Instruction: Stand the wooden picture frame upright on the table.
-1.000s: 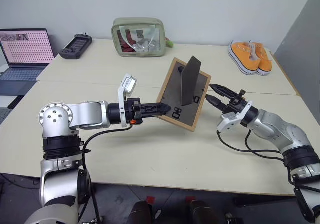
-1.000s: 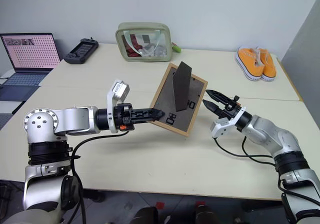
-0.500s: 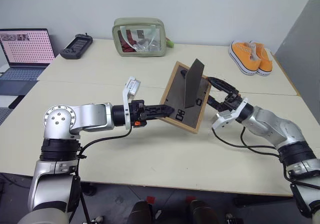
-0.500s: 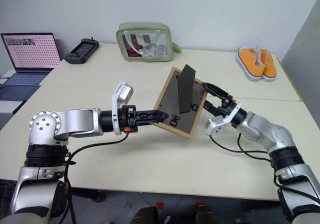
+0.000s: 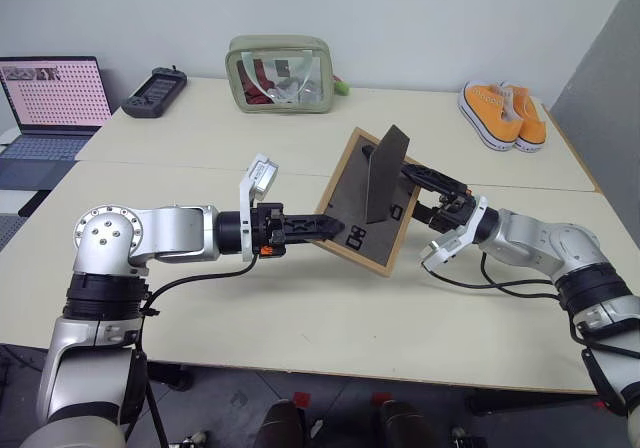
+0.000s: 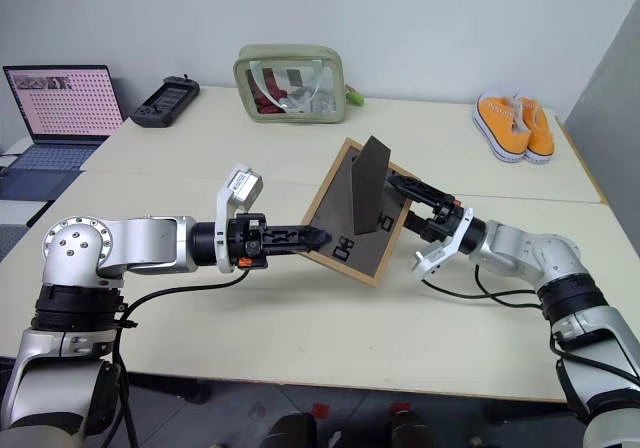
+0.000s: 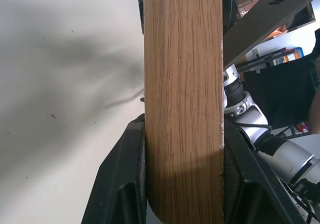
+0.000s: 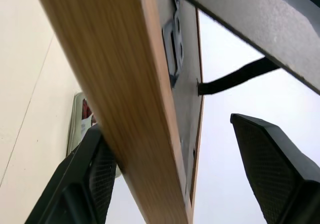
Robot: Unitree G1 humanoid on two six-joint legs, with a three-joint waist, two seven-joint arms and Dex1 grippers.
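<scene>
Above table [image 5: 300,308]: wooden picture frame [image 5: 350,213] clamped in left claw [image 5: 325,226]; right claw [image 5: 428,193] spread, straddling frame's opposite edge.

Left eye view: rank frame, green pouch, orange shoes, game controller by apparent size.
1. Frame, largest, though it is also nearest the camera.
2. Green pouch.
3. Orange shoes, taken as a pair.
4. Game controller, smallest.
The last three lie farther back on the table.
</scene>
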